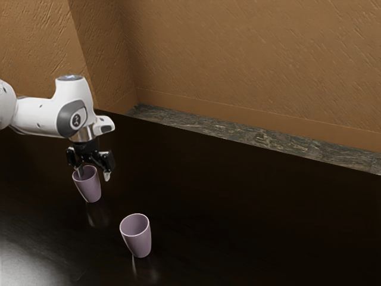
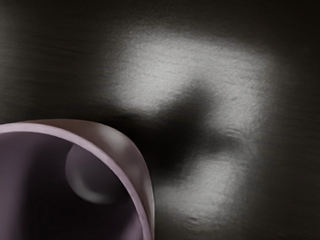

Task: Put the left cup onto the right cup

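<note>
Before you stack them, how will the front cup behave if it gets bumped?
The front cup narrows toward its base, so it probably tips easily. Its thin wall suggests it is light, and on the glossy table it may slide.

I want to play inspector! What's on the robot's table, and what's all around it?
Surface: dark shiny table, with bright light patches reflected in it.
Job's things: two purple cups. The left cup stands on the table under the hand. The other cup stands on the table, open end up, nearer the camera and toward the exterior view's right.
Clutter: nothing seen.
Grippers: gripper, its fingers open around the left cup at the rim.
Cables: nothing seen.
Surroundings: brown walls and a grey stone ledge along their foot.
</note>
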Robot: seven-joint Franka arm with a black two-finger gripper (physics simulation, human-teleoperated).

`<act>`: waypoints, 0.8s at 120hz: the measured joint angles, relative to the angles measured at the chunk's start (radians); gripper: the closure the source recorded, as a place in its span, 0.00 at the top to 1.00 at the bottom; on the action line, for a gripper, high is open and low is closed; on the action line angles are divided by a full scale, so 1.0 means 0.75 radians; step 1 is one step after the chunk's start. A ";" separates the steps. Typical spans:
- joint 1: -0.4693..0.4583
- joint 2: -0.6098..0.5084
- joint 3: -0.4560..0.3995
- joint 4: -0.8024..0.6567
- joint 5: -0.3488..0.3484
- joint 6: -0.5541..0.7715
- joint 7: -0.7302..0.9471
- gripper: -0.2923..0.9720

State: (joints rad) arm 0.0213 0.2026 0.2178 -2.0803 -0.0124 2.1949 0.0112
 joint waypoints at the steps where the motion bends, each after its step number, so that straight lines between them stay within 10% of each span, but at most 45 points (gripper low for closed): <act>1: 0.000 0.001 0.000 0.000 0.000 0.000 0.000 0.77; 45: 0.000 0.040 0.000 -0.001 0.000 0.002 -0.004 0.77; 96: 0.000 0.033 -0.002 0.002 0.032 -0.009 -0.044 0.22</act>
State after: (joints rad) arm 0.0210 0.2276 0.2163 -2.0789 0.0113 2.1884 -0.0215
